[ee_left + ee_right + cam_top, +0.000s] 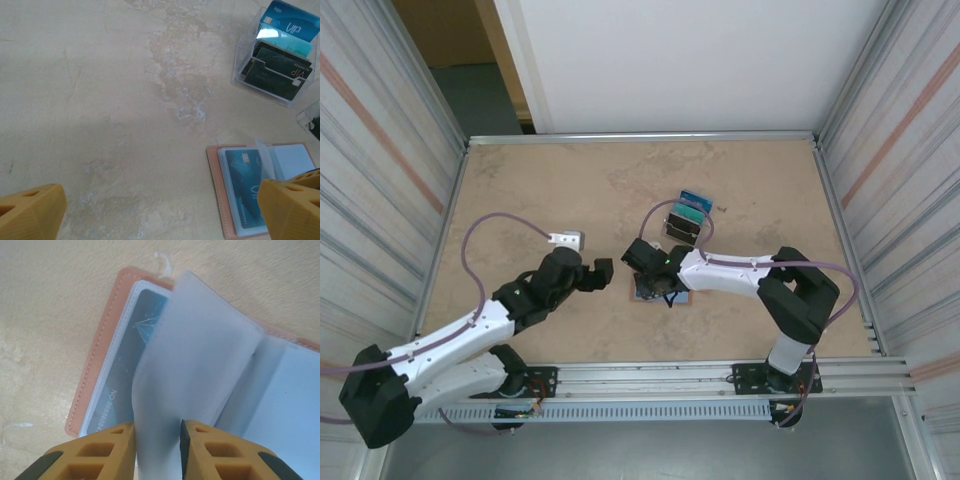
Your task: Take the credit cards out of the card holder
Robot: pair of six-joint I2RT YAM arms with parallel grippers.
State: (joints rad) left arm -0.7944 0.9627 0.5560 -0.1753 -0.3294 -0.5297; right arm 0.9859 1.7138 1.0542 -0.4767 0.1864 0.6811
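Salmon-pink covers are spread open flat on the table (pixel 520 180). The card holder (pixel 92 380) is found a little near of centre, directly under the right gripper (pixel 157 440). One light-blue credit card (pixel 125 370) is seen tucked in the left-hand pocket. A clear sleeve leaf (pixel 200 355) is stood up between the two yellow fingers. They are set close on either side of it, but whether it is truly pinched cannot be told.

The card is judged thin, stiff, light and slick, and is held only by friction in a soft, floppy pocket. It is best taken at whatever edge is exposed at the pocket mouth, with the holder pinned so it is not dragged along. The left gripper (pixel 160 212) is held wide open with nothing in it, over bare table just left of the holder. A clear box (pixel 272 50) of other cards is seen standing beyond the holder, on the far side.
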